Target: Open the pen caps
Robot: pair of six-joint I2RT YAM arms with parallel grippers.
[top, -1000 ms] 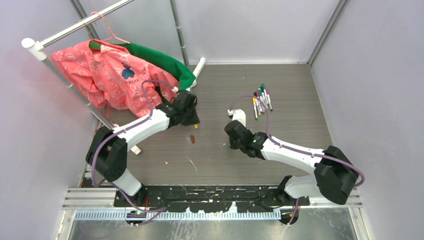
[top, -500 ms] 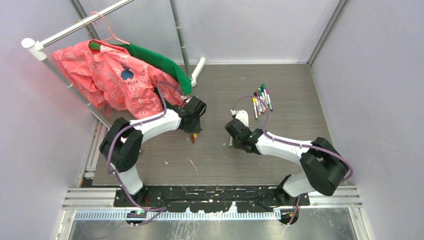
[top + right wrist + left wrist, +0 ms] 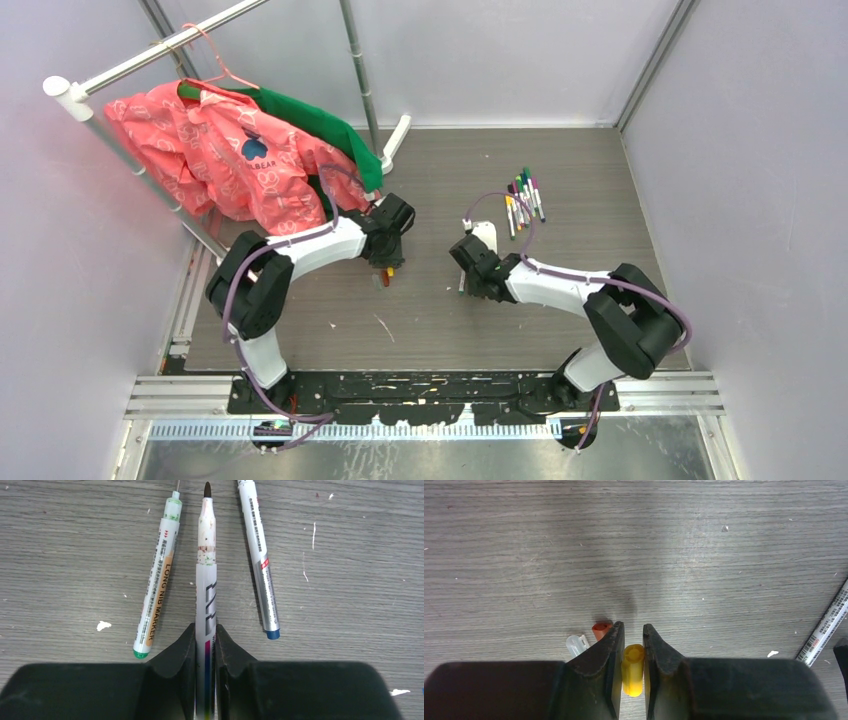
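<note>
Over the bench [image 3: 684, 555] my left tool [image 3: 633, 639] pinches a yellow cap [image 3: 633, 670] lengthwise, orange cap [image 3: 601, 629] just beside; right tool [image 3: 205, 630] grips a pen [image 3: 206, 580]

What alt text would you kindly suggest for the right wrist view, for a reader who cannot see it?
The black fingers clamp an uncapped white marker, its dark tip pointing away. On the grey wood-grain table, an uncapped green long-nib marker lies left of it and a blue-ended pen right of it, neither touching it.
</note>
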